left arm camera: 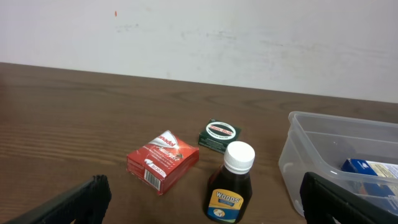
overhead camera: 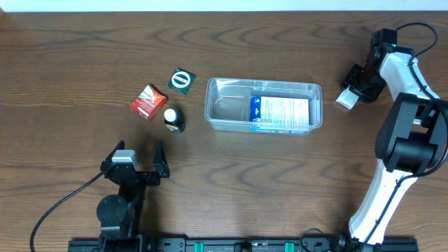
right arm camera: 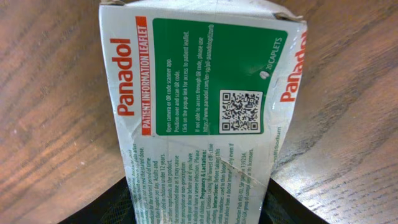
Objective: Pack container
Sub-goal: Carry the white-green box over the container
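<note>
Container point(overhead camera: 211, 106) sits mid-table, upright, long side left-right. One blue-and-white box point(overhead camera: 280, 114) lies flat in its right half; the left half is bare.

Left of it, apart from the wall, are three loose items: green packet point(overhead camera: 182, 81) farthest back and nearest the container, red box point(overhead camera: 148, 102) further left, and bottle point(overhead camera: 173, 120) upright with a white cap. None of them touch each other.

Left gripper point(overhead camera: 136, 159) is near the front edge, below the bottle. Jaws fully spread, nothing between them. Its wrist cam looks over the three items with the container corner at right.

Right gripper point(overhead camera: 352, 89) is well right of the container, at the table's point(overhead camera: 280, 182) far right. Jaws part-open, straddling a white Panadol box point(right arm camera: 199, 106) that lies on the wood. Fingers point(right arm camera: 99, 211) sit right against both sides of the box. Can't tell if it's actually clamped.
</note>
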Controlling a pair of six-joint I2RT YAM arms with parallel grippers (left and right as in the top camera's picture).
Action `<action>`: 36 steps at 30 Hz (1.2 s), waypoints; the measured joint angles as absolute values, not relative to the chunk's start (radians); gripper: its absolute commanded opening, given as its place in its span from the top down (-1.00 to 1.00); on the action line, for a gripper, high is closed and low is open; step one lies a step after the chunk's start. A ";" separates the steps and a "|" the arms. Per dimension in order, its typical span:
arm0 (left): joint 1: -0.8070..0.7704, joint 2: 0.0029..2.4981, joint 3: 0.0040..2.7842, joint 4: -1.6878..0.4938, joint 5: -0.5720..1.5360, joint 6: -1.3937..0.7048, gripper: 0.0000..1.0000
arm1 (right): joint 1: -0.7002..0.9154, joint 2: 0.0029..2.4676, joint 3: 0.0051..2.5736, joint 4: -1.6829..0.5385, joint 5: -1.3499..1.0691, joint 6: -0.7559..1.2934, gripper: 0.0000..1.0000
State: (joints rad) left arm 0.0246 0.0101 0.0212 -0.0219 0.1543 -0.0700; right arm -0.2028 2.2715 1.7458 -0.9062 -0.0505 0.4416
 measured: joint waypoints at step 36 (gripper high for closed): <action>0.025 0.010 0.021 -0.022 0.154 -0.070 -0.96 | 0.178 1.670 1.745 -1.189 -0.184 -0.145 0.01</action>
State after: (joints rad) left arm 0.0246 0.0101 0.0212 -0.0219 0.1543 -0.0700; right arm 0.1780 1.6695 1.7454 -1.1889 -0.1841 -0.1452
